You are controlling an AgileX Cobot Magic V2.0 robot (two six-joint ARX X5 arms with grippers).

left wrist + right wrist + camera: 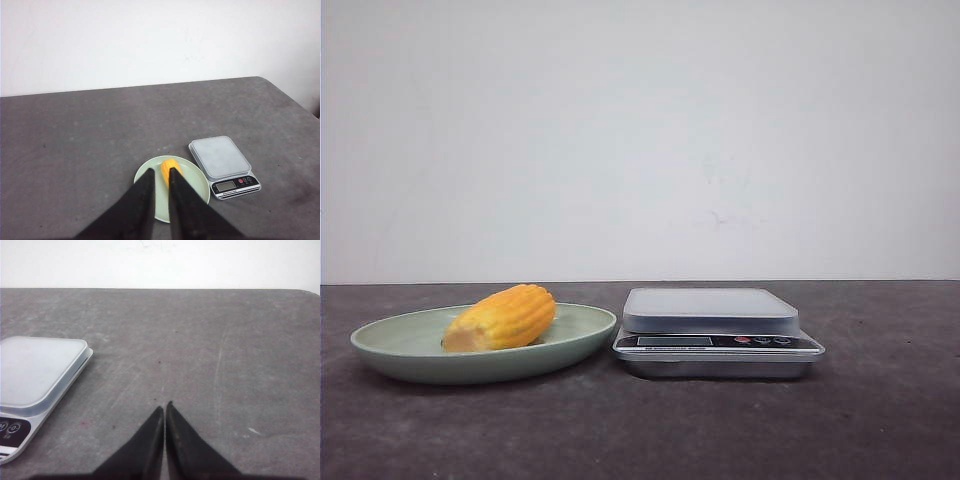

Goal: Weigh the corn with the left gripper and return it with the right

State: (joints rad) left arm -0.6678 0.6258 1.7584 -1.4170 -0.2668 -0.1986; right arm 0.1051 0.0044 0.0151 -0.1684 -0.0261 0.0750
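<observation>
The corn [505, 316], a short yellow-orange cob with its pale cut end toward the left, lies on a green plate [410, 345] left of a silver kitchen scale [710, 312]. In the left wrist view the left gripper [161, 171] hangs well above the table, over the plate [199, 184]. Its two black fingers stand a little apart and hold nothing, with the corn [170, 164] showing just past their tips. The right gripper [164, 407] is shut and empty over bare table to the right of the scale [40, 370]. Neither gripper shows in the front view.
The scale [220, 157] has an empty platform, a small display and buttons at its front. The dark grey table ends at a white wall behind. The table's right edge shows in the left wrist view [295, 100].
</observation>
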